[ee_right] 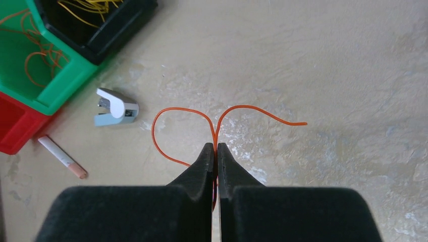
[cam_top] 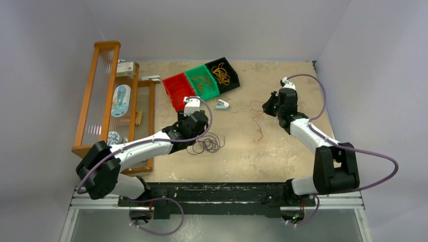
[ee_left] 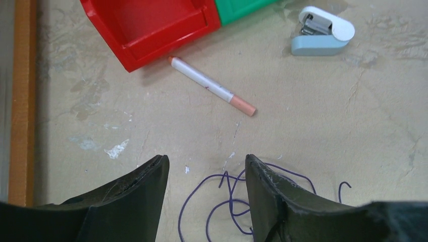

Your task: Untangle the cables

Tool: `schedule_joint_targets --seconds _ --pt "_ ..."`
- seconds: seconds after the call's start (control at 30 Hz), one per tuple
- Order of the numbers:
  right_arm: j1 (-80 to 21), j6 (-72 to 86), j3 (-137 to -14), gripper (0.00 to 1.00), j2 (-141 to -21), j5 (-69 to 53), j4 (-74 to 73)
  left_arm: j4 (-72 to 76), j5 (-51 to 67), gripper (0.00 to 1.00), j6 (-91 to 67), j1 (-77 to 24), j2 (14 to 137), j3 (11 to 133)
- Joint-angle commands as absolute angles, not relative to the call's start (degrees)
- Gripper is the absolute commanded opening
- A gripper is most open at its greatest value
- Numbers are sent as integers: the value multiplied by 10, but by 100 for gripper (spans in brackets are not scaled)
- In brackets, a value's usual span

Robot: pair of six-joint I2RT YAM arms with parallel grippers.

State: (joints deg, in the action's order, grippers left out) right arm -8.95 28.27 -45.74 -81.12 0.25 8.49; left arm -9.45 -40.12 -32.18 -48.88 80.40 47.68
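With the right gripper [ee_right: 215, 148] clamped on the orange cable [ee_right: 179, 108] well to the right, lower your open left gripper [ee_left: 207, 166] onto the purple cable [cam_top: 206, 144] coiled directly beneath it.

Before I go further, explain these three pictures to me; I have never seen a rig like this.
Two robot arms are bolted to a table. The wide picture looks down from above. The other two come from a camera on each wrist, so the dark wedges at the bottom are that arm's own fingers. The left gripper is open and hangs over a purple cable tangle. The right gripper is shut on an orange cable. Also on the table: a red bin, a green bin, a black bin, a marker pen, a small stapler and a wooden rack.
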Motion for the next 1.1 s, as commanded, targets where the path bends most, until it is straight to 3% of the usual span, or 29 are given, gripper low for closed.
schedule_joint_targets --seconds 0.0,0.4,0.7,1.07 --pt "-89 251 -451 0 -774 15 130 -86 -431 57 -322 -482 767 498" --pt "-89 208 -477 0 -706 58 109 -106 -392 58 -310 -474 720 487" --pt "-88 218 -445 0 -628 37 176 -86 -414 58 -295 -473 737 508" --pt "-89 176 -468 0 -616 51 147 -70 -400 58 -305 -458 764 526"
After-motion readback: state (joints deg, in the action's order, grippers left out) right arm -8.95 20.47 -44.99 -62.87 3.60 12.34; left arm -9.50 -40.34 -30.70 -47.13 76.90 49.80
